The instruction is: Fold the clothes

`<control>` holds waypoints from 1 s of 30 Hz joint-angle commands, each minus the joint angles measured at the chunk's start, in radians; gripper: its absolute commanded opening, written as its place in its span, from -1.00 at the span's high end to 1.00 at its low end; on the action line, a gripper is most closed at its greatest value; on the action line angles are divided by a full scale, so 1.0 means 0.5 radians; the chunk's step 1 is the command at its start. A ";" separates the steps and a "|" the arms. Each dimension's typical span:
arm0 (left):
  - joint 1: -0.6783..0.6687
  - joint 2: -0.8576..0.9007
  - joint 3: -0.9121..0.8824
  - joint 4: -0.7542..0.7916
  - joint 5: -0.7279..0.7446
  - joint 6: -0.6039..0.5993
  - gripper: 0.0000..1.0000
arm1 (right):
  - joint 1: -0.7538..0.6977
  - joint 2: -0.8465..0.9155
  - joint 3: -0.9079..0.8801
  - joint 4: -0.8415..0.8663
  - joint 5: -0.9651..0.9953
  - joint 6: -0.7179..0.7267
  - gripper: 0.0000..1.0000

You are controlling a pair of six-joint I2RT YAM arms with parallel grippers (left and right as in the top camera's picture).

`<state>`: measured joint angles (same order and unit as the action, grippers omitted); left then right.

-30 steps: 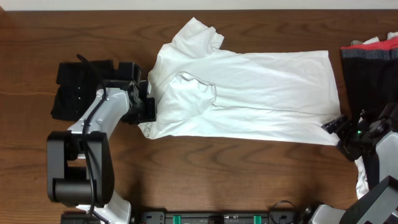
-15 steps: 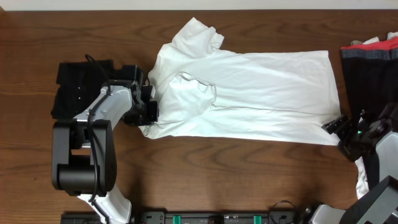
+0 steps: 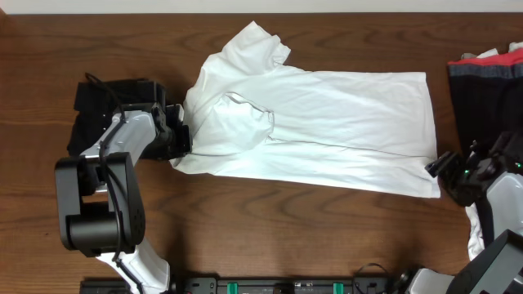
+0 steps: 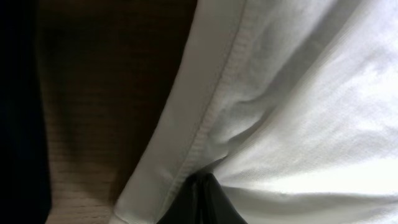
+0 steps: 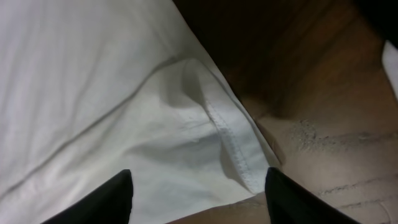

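Thing in hand: the white T-shirt (image 3: 327, 114) lies on the worktop (image 3: 270, 237), stretched between the two pincers. One sleeve is turned in over the chest, and the other points away from the robot.
Left pincer (image 3: 181, 140): pressed together, pinching a stitched edge (image 4: 205, 112) at the shirt's shoulder end. The cloth bunches right at its tips.
Right pincer (image 3: 441, 173): spread, one finger on each side of the hem corner (image 5: 233, 149). The corner rests on the wood between them, with no grip on it yet.
Long axis: runs from pincer to pincer, shoulders at the left one and hem at the right one.
Direction: from either pincer the body of the shirt lies inward, toward the other pincer, and slightly away from the robot.
Nearer arm: each arm is at its own end, and the free hem corner is the right arm's to take.
Step, as I judge it: securing both ends of the near long edge, with only the right side left to close.
What the next move calls for: a firm pinch on that corner, so that both ends can be carried across the axis together.
Risk: the corner is curled and may slip out or catch only one layer.
Other things: a black garment (image 3: 102, 106) lies outward of the left pincer, and a dark pile (image 3: 486, 77) lies beyond the right one.
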<state>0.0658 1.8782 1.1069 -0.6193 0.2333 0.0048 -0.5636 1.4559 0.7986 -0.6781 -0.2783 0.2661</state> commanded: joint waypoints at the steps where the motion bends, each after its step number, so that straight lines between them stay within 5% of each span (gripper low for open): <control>1: 0.020 0.120 -0.036 0.001 -0.131 0.034 0.88 | 0.037 0.006 -0.066 0.034 0.059 -0.018 -0.16; 11: 0.019 0.120 -0.036 0.000 -0.130 0.034 0.88 | 0.045 0.006 -0.227 0.137 0.108 -0.018 0.16; 19: 0.019 0.120 -0.036 0.002 -0.131 0.034 0.88 | 0.045 0.006 -0.269 0.258 0.055 -0.018 0.63; 22: 0.019 0.120 -0.036 0.006 -0.131 0.034 0.88 | 0.041 0.006 -0.269 0.267 0.073 -0.018 0.97; 30: 0.020 0.120 -0.036 0.008 -0.132 0.034 0.88 | 0.041 0.006 -0.263 0.272 0.300 -0.018 0.97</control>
<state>0.0654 1.8786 1.1076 -0.6189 0.2329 0.0048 -0.5507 1.4559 0.6712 -0.5476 -0.1944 0.2584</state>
